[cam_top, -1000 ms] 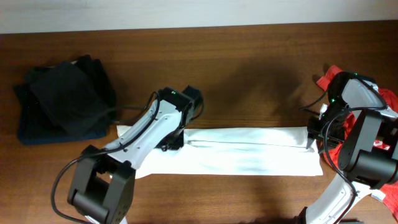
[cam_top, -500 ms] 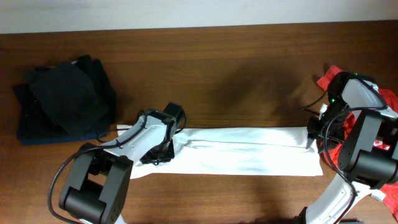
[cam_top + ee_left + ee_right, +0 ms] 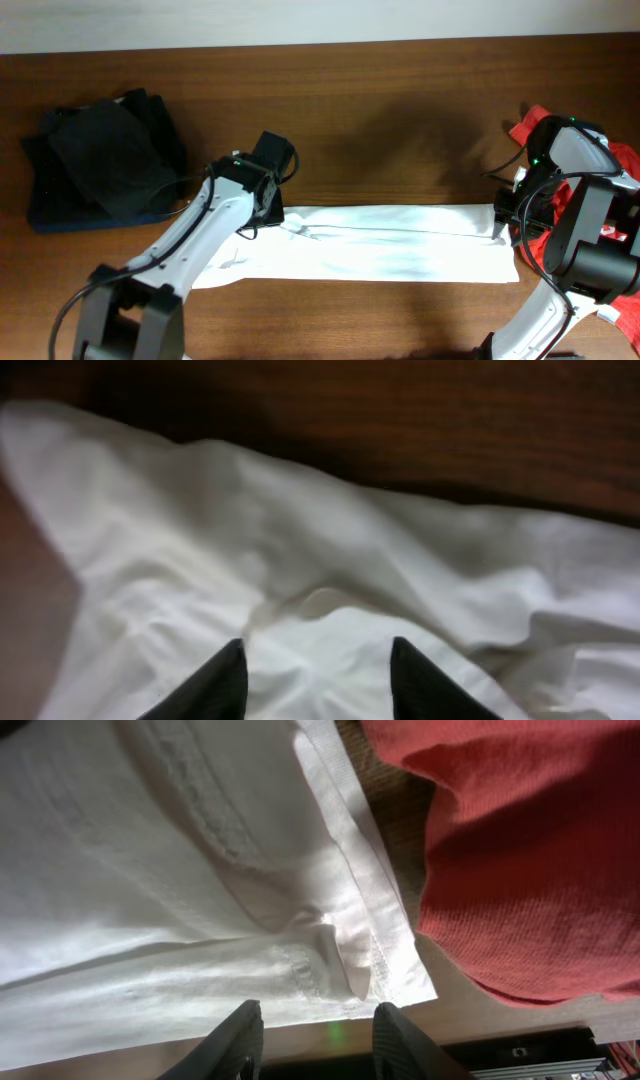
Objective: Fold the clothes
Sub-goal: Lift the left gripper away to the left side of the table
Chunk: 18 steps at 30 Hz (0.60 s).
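Note:
The white T-shirt (image 3: 400, 245) lies folded into a long strip across the front of the table. My left gripper (image 3: 266, 212) hovers over its rumpled left end, and in the left wrist view the left gripper (image 3: 318, 652) is open, with white cloth (image 3: 300, 560) bulging between the spread fingertips. At the strip's right end my right gripper (image 3: 503, 216) hangs just over the hem. The right wrist view shows that gripper (image 3: 315, 1020) open above the shirt's corner (image 3: 400, 980) and holding nothing. The red T-shirt (image 3: 520, 850) lies bunched beside that corner, partly under the right arm (image 3: 625, 160).
A pile of dark clothes (image 3: 100, 165) sits at the back left. Bare wood runs right below the white strip. Bare wood (image 3: 400, 120) stretches behind the shirt.
My left gripper moved a little toward the back of the table at the shirt's left end. The cloth there now looks more rumpled. The right arm has not moved.

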{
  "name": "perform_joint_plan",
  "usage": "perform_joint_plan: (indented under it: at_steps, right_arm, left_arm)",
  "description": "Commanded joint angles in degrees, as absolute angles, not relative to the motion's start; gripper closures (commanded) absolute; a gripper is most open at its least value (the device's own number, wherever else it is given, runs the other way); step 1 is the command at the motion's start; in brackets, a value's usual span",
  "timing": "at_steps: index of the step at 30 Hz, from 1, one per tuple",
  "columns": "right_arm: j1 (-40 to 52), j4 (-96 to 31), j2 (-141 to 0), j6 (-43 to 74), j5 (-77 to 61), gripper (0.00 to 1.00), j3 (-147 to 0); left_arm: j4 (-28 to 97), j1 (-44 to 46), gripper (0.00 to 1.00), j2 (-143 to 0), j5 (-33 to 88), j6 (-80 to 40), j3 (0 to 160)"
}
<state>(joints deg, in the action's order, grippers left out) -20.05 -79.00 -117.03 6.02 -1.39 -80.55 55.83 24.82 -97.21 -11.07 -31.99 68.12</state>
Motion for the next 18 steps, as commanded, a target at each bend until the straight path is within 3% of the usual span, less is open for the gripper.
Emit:
perform_joint_plan:
  at_steps: [1, 9, 18]
  right_arm:
    - [-20.27, -78.83, -115.98, 6.44, -1.50, 0.60, -80.34]
    - [-20.27, -78.87, -115.98, 6.44, -1.50, 0.60, -80.34]
    - [-20.27, -78.83, -115.98, 6.44, -1.50, 0.60, -80.34]
  left_arm:
    - [53.32, 24.60, 0.59, -100.36, -7.20, -31.44, 65.69]
    - [46.46, 24.58, 0.59, -105.36, -6.39, -31.42, 65.60]
    - [48.34, 23.07, 0.54, -104.92, -9.02, -28.56, 69.71]
